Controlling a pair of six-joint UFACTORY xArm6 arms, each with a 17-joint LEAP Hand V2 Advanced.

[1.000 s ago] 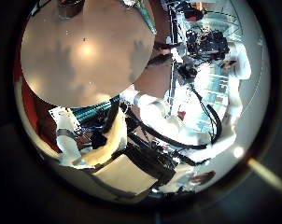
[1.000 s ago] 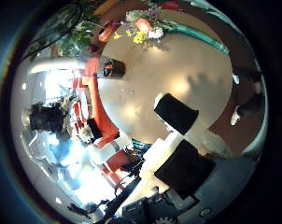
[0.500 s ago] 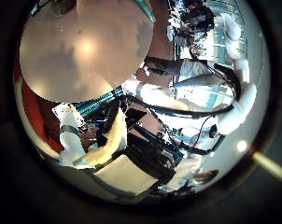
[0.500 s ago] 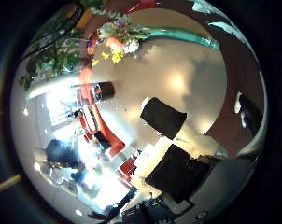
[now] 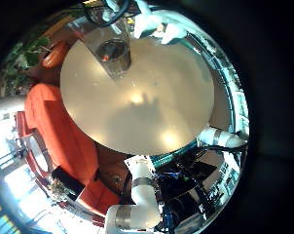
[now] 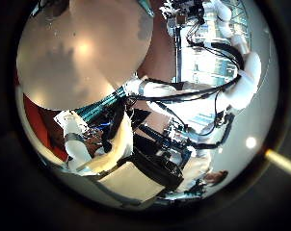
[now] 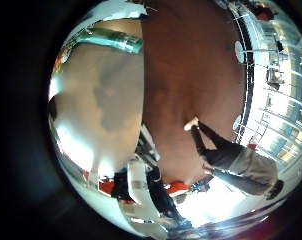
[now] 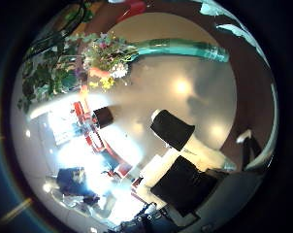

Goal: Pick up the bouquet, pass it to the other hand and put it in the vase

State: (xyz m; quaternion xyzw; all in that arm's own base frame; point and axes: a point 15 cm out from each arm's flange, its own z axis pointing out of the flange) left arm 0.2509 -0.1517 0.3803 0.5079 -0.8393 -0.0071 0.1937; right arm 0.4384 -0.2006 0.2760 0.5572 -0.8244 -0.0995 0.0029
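The bouquet (image 8: 106,56) lies on its side on the round table (image 8: 185,92), its flowers by the table's edge and its long wrapped stems (image 8: 176,49) stretched across the top. My right hand (image 8: 180,146) is over the table, away from the bouquet, with relaxed fingers that hold nothing. The right little finger side palm view shows the wrapped stems (image 7: 106,40) on the table (image 7: 101,100). The vase (image 5: 114,54) stands upright on the table (image 5: 147,107) in the left little finger side palm view. My left hand (image 6: 102,154) is over the table, with its fingers relaxed and nothing in them.
Chairs (image 5: 59,127) stand round the table's edge. A potted plant (image 8: 49,73) is beside the bouquet's flowers. White parts of a hand (image 5: 152,19) show beyond the vase.
The right palm view has shifted and the bouquet now looks larger and closer, so my right hand has moved toward it. The left palm view has also shifted a little.
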